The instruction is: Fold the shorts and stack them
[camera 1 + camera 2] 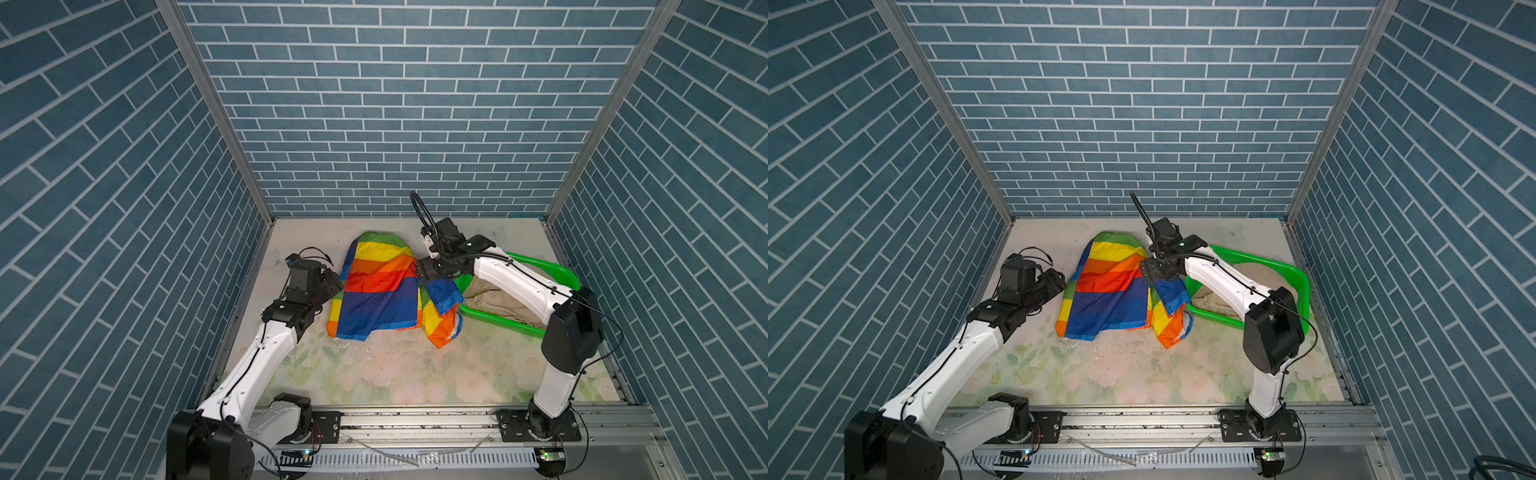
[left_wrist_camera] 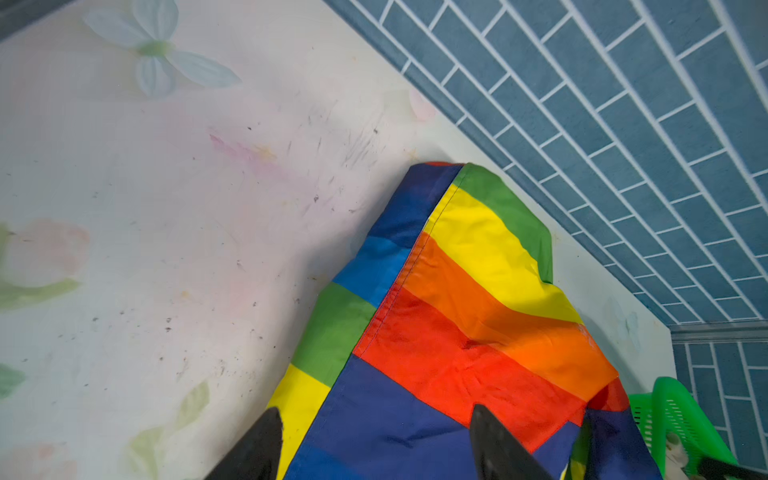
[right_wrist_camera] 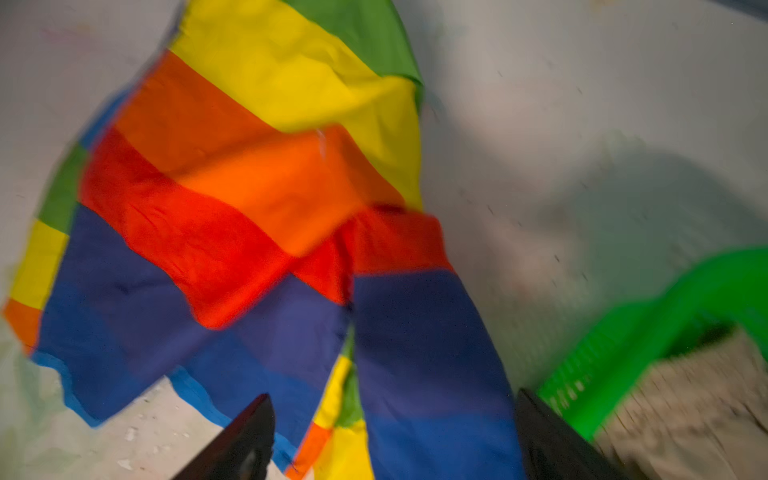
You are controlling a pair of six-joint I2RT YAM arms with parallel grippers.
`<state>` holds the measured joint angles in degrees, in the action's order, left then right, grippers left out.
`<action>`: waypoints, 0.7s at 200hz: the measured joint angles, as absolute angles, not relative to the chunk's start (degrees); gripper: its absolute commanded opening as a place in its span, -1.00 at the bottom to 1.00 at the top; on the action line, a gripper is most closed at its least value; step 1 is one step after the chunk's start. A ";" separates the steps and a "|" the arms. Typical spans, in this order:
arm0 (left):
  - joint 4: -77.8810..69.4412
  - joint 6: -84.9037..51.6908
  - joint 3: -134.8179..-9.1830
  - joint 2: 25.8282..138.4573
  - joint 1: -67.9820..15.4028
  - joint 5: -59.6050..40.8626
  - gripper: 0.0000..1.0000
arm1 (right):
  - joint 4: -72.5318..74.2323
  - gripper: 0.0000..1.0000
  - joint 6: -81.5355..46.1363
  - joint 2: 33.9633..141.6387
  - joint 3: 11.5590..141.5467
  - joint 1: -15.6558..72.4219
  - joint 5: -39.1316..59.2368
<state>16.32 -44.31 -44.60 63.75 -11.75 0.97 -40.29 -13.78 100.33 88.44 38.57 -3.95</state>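
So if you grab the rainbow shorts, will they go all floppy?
Probably floppy: the thin rainbow-striped fabric shorts lie crumpled, one leg folded over. Likely light and a bit slippery, since the cloth looks thin and smooth.

Blue brick-patterned walls (image 1: 415,104) enclose the table (image 1: 374,374) on three sides, joined at the back corners by aluminium posts (image 1: 216,112). The table wears a pale, scuffed floral cover (image 2: 124,208). A metal rail (image 1: 415,419) runs along its front edge, under even light.
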 measured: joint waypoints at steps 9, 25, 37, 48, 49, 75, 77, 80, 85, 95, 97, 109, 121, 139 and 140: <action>15.03 -44.42 -44.60 66.04 -11.77 -0.30 0.43 | -40.49 0.98 -14.37 96.14 85.78 36.58 -4.99; 12.82 -44.84 -44.60 69.32 -11.81 -2.31 0.42 | -40.32 0.98 -16.38 89.43 83.48 31.99 -5.85; 11.46 -45.23 -44.64 70.94 -11.90 -3.46 0.42 | -40.23 0.98 -17.87 85.21 82.28 28.42 -7.05; 10.52 -45.32 -44.88 72.12 -12.12 -4.40 0.42 | -40.40 0.98 -19.07 82.87 81.01 26.15 -8.05; 10.48 -45.34 -44.88 72.23 -12.14 -4.45 0.42 | -40.47 0.98 -19.18 82.76 80.90 26.04 -8.14; 8.91 -45.45 -46.17 74.81 -12.82 -6.20 0.41 | -42.15 0.94 -20.84 82.52 77.12 24.01 -8.25; 8.78 -45.45 -46.28 75.00 -12.86 -6.35 0.41 | -42.26 0.92 -20.84 82.76 76.79 23.88 -8.10; 8.64 -45.45 -46.39 75.20 -12.93 -6.55 0.41 | -42.44 0.89 -20.93 83.13 76.44 23.73 -7.90; 8.49 -45.45 -46.63 75.55 -13.04 -6.79 0.41 | -42.65 0.84 -20.99 83.92 75.94 23.38 -7.44; 8.05 -45.43 -46.89 76.03 -13.17 -7.22 0.41 | -42.94 0.66 -21.23 85.78 75.75 22.46 -6.52; 8.01 -45.45 -46.94 76.14 -13.17 -7.33 0.41 | -42.87 0.61 -21.17 86.24 75.75 22.26 -6.35; 7.81 -45.45 -47.00 76.42 -13.21 -7.64 0.40 | -42.52 0.49 -21.21 89.14 75.99 21.08 -4.95; 7.86 -45.43 -47.00 76.53 -13.21 -7.79 0.40 | -42.44 0.50 -21.19 92.68 76.90 20.23 -3.49; 7.86 -45.43 -47.00 76.51 -13.23 -7.75 0.41 | -41.65 0.61 -21.41 99.20 79.81 19.14 -0.21; 7.86 -45.43 -47.00 76.51 -13.23 -7.75 0.41 | -41.63 0.61 -21.47 99.42 79.99 19.09 -0.05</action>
<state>7.86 -45.43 -47.00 76.51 -13.23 -7.75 -41.63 -21.47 99.42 79.99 19.09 -0.05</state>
